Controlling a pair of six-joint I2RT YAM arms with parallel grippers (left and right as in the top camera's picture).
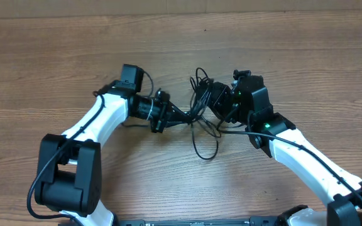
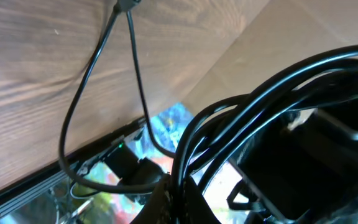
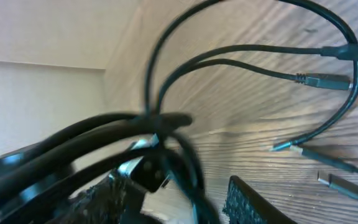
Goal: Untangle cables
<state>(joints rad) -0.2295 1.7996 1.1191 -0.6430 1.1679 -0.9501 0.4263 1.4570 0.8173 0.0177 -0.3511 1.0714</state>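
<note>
While their slack loops toward the near edge, the black cables bunch at the wooden table's middle between left gripper and right gripper. Strands pass the right fingers; I cannot tell either grip.

White, rounded links on left arm and right arm, joined by black cylindrical joints. Blocky black housing at the left shoulder. Thin black cable looped along the outside. Small green lights on the right wrist. Black, rough-textured fingers.
</note>
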